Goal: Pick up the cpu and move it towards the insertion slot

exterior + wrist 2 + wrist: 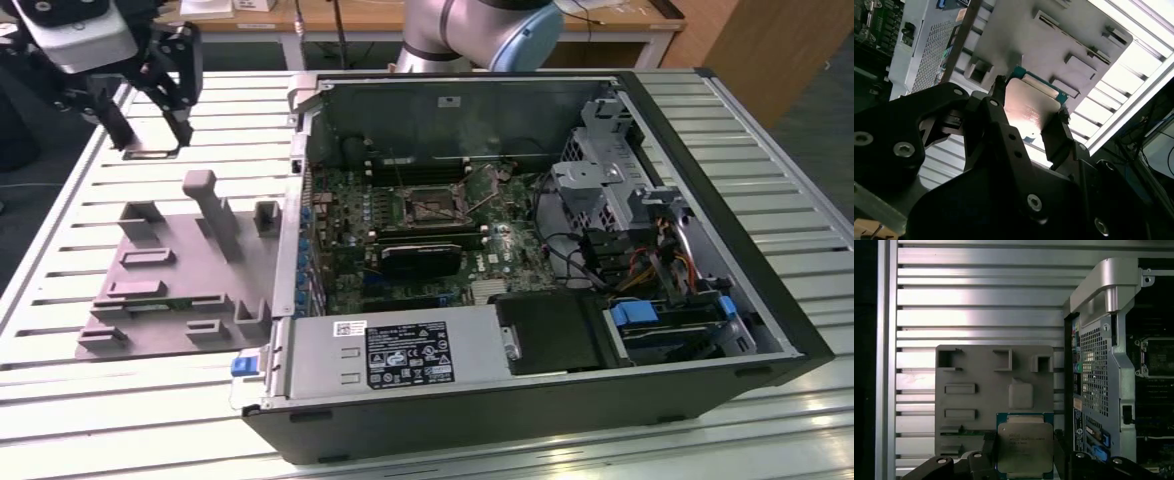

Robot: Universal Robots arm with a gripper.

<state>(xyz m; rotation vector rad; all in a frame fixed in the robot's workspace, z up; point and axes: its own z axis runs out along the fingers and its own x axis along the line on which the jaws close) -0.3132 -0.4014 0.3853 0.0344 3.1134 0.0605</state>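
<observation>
Casing lay nearest me: an opened computer (534,405) resting on its side on the slatted desk (120,400), with its boards bare. Beside it, toward the exterior view's left, sat a grey fixture block (174,270) with its pockets and posts. Deeper in, inside the case, the insertion slot (430,200) showed as a shiny square frame round a dark centre. Farthest off, past the far end of the block, the hand (147,135) hung clear above the desk. Its two black fingers were closed just as far as the cpu (150,153) allowed, pinching it by opposite edges.

To my eye the pick was done and the carry was the step in hand, with the slot well apart from the chip. Reaching it would call for travel across and over the case wall, keeping the chip level.

The chip lay flat, silvery plate up toward the wrist. Being square, it had no long axis; in the first wrist view its edges ran roughly parallel to the block's.
</observation>
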